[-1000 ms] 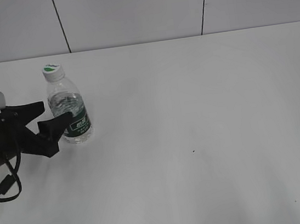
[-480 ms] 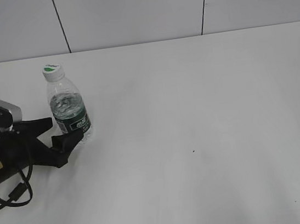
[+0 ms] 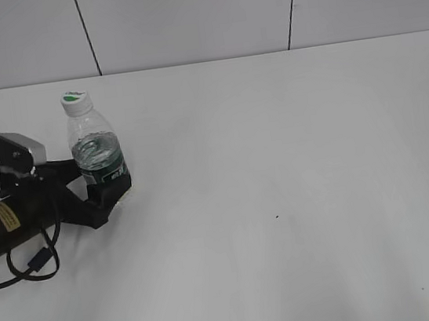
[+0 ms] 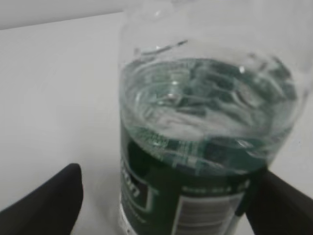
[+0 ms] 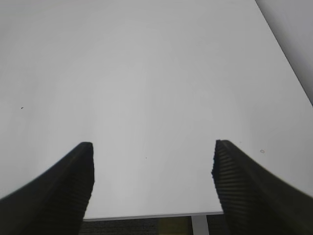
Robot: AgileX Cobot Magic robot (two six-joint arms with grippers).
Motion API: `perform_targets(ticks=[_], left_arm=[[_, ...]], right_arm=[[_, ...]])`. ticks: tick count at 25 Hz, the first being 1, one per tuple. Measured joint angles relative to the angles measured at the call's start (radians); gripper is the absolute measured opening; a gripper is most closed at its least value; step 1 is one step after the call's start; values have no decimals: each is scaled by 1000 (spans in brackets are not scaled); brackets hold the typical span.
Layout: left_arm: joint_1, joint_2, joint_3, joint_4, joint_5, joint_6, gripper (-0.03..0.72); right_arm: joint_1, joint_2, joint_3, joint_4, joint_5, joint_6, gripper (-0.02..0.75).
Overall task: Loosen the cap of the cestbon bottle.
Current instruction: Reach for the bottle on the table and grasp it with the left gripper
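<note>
The cestbon bottle (image 3: 96, 148) stands upright at the left of the white table, clear, part full of water, with a dark green label. Its white cap (image 3: 74, 102) with the green mark sits on the neck. My left gripper (image 3: 99, 183) is open, its two black fingers on either side of the bottle's lower body at label height. In the left wrist view the bottle (image 4: 205, 147) fills the space between the fingers of this gripper (image 4: 168, 196); there is a gap at the left finger and the right finger is close against the label. The cap is out of that view. My right gripper (image 5: 152, 161) is open and empty above bare table, and it does not show in the exterior view.
The white table (image 3: 278, 160) runs to a tiled wall at the back. The right wrist view shows the table's near edge, with dark floor beyond, and a pale grey wall beyond the table at the right.
My left gripper has moved right and forward, so that its open fingers now straddle the bottle. The bottle has not moved.
</note>
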Motion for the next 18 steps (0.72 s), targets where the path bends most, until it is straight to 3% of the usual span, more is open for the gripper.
perform_targets(ticks=[8, 15, 18], left_arm=[[-55, 0, -89, -3, 0, -4, 578], [-56, 0, -89, -10, 0, -4, 408], [-56, 0, -89, -10, 0, -4, 407]], right_arm=[[0, 0, 0, 0, 0, 0, 573], [0, 0, 0, 0, 0, 0, 573], [0, 0, 0, 0, 0, 0, 573]])
